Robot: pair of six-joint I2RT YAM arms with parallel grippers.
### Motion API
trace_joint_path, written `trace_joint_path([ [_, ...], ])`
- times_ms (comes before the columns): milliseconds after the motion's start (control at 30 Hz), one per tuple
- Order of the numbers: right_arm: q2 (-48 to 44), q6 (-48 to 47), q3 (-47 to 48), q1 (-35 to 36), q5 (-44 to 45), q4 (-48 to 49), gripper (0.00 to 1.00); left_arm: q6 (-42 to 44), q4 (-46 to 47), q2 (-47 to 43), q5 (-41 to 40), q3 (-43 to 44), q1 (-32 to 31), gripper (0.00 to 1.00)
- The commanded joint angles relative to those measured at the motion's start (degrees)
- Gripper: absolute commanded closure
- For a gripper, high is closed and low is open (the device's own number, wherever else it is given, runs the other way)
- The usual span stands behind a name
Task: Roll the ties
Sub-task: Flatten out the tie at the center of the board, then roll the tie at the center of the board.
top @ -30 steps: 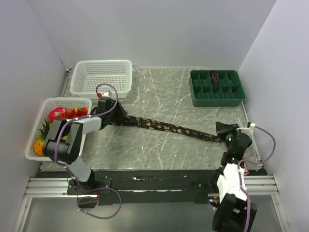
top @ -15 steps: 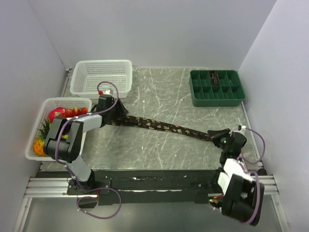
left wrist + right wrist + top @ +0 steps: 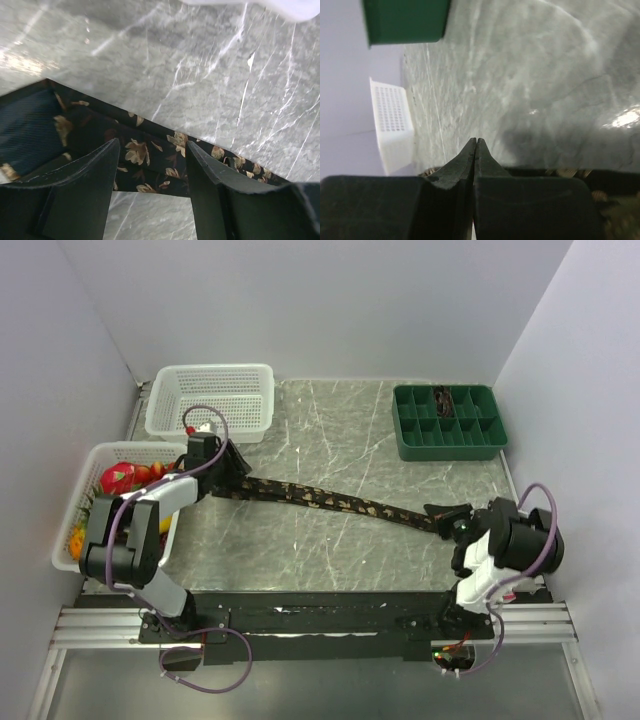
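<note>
One tie (image 3: 330,500), dark with tan floral specks, lies diagonally across the marble table from back left to front right. My left gripper (image 3: 228,462) is open and hovers low over the tie's wide end. In the left wrist view the tie (image 3: 150,155) runs across between the two spread fingers (image 3: 100,175). My right gripper (image 3: 447,520) is shut at the tie's narrow end. In the right wrist view the fingertips (image 3: 476,141) press together, and speckled fabric (image 3: 570,172) shows on both sides just behind them.
An empty white basket (image 3: 210,400) stands at the back left. A second white basket (image 3: 120,490) holding toy fruit stands at the left edge. A green compartment tray (image 3: 447,420) sits at the back right. Walls close in on three sides.
My right wrist has turned and its arm has swung, carrying the gripper slightly left. My left gripper has shifted a little to the left over the wide end.
</note>
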Motion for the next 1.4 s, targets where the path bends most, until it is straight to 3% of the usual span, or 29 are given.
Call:
trace_joint_path([
  [0,7.2,7.4,1.8,0.1,-1.3,21.5,1.00,1.8,-2.0,-3.7,-1.1,0.6,1.0,0.39],
  [67,4.5,6.2,2.7,0.1,-1.8,17.5,1.00,1.8,-2.1,-4.3,-1.3,0.5,1.3,0.39],
  [233,-8.9,-5.9,8.1,1.8,3.8,-10.6,1.00,0.6,-2.2,-3.8,-1.6,0.0,2.0,0.39],
  [733,-26.9,-17.2,11.6,4.1,3.1,-25.4,1.00,-0.7,-7.6,-2.6,-11.1,-0.8,3.0,0.36],
  [967,-28.1,-18.2,12.6,5.0,2.3,-26.4,1.00,-2.4,-0.8,1.3,-7.5,-2.1,3.1,0.37],
  [1067,-28.8,-18.8,12.8,5.6,1.8,-26.8,1.00,-2.9,1.9,1.2,-8.1,-3.0,3.1,0.45],
  [1167,-29.3,-19.8,13.1,6.3,1.6,-27.1,1.00,-2.5,2.7,1.7,-8.5,-2.8,3.1,0.60],
  [1233,-29.7,-20.0,13.1,6.7,1.5,-27.1,1.00,-1.9,2.9,2.7,-8.1,-2.2,3.2,0.81],
  [1267,-29.7,-20.6,13.4,7.2,1.4,-27.5,1.00,-1.9,2.8,2.9,-8.0,-2.1,3.2,0.97],
  [1367,-30.0,-22.5,14.5,8.6,1.8,-29.2,1.00,-2.0,3.0,2.0,-8.5,-2.7,3.2,0.99],
])
